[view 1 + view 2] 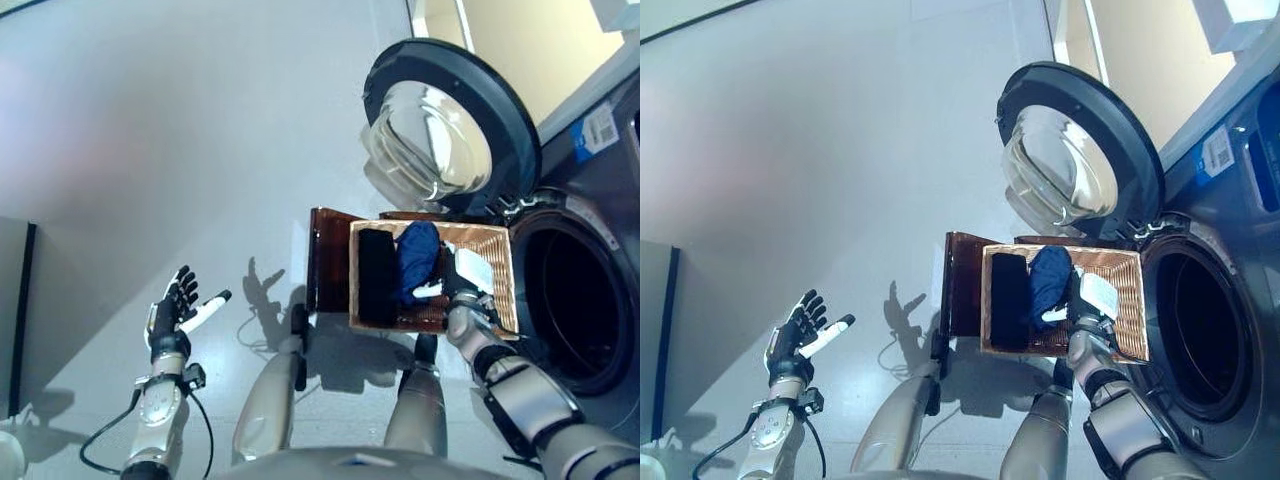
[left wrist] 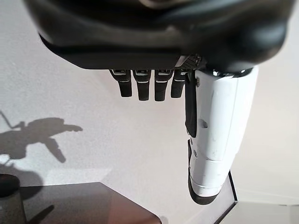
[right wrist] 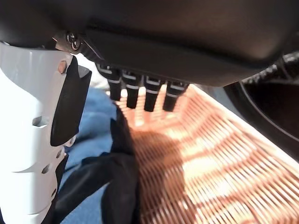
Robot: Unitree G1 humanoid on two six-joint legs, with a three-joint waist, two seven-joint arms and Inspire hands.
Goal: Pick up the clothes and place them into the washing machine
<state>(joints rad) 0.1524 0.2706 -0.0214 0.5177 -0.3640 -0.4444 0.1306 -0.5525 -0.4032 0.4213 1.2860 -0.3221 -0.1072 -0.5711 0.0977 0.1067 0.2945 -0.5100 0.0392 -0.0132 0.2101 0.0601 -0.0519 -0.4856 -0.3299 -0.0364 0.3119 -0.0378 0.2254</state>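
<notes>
A wicker basket stands on a brown stand in front of the washing machine. In it lie a black garment and a blue garment. My right hand is inside the basket, beside the blue garment. In its wrist view the fingers are straight above the wicker, with blue cloth and dark cloth under the thumb, and nothing is gripped. My left hand hovers open over the floor, far to the left.
The washing machine's drum opening gapes just right of the basket. Its round glass door is swung open behind the basket. A dark grey panel stands at the far left edge. Grey floor spreads between.
</notes>
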